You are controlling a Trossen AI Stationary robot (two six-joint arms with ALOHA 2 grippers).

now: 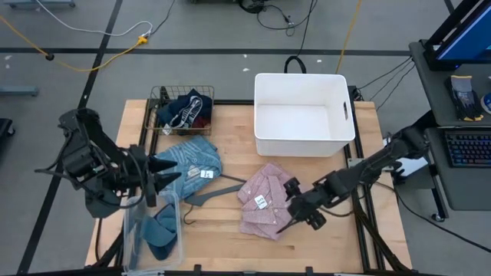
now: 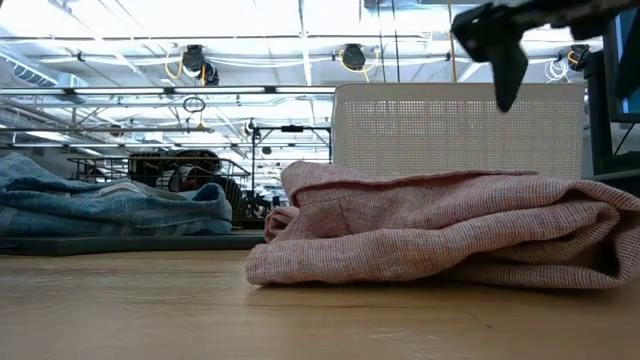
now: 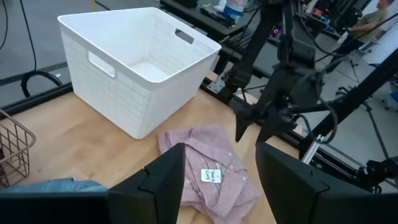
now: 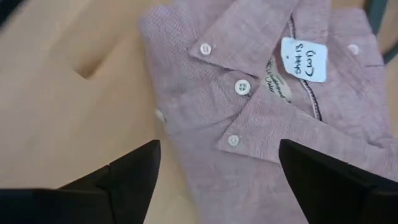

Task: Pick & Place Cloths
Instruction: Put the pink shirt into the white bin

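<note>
1. The pink shirt [image 1: 263, 201] lies folded on the table [image 1: 230, 238], in front of the white bin [image 1: 303, 113]. It has small buttons and a white tag [image 4: 304, 59] near the collar.
2. The right gripper [image 1: 295, 217] hangs just above the shirt's right edge. Its fingers [image 4: 127, 174] are spread wide, and they hold nothing.
3. The shirt looks soft and light. It will bend and droop when lifted, so part of it may hang down.
4. I think the best spot to grab is the thick folded part by the collar, where many layers sit together. A pinch on one thin layer could make the shirt open up.
5. The left gripper [image 1: 165, 170] waits over the blue denim cloth [image 1: 188, 162] on the left side. Its fingers [image 3: 158, 180] are apart and empty.
6. More cloths sit in the wire basket [image 1: 163, 98] at the back left, and a teal one is in the clear box [image 1: 135, 230] at the front left.
7. A grey hanger [image 1: 213, 192] lies between the denim and the shirt, close to the shirt's left side. A pull that way could catch it.
8. The bin is open and empty, with free room above. The shirt must go up over its tall wall.
</note>
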